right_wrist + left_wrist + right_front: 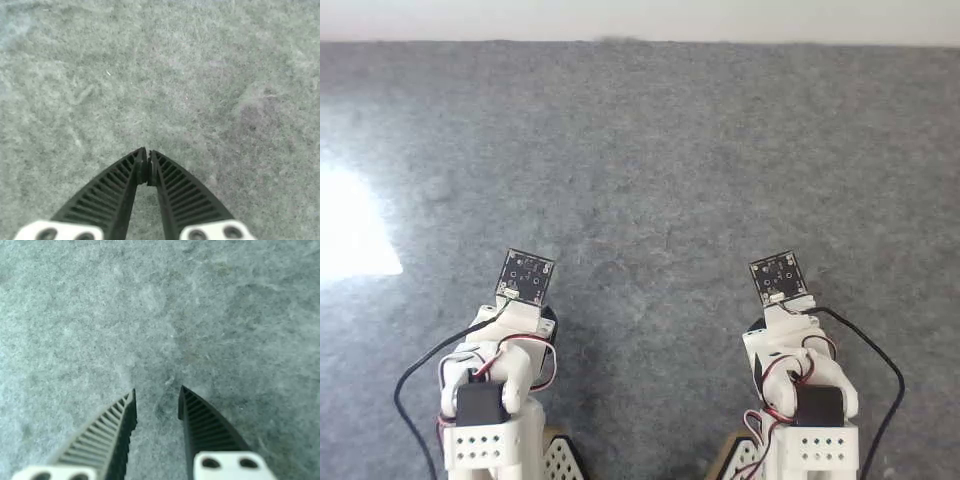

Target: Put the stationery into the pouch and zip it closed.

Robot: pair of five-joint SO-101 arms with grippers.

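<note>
My left gripper (157,392) hangs just above the grey felt mat (160,305), its black ribbed fingers (120,425) a small gap apart, with nothing between them. My right gripper (148,152) is shut, its tips touching over bare felt (160,75). In the high view both arms are folded back at the near edge of the table, the left arm (500,385) at lower left and the right arm (800,385) at lower right, each with its wrist camera board facing up.
The grey felt mat (650,170) covers the whole table up to a pale strip (640,18) at the far edge. A bright patch of glare (350,225) lies at the left. Black cables (880,370) loop beside each arm base.
</note>
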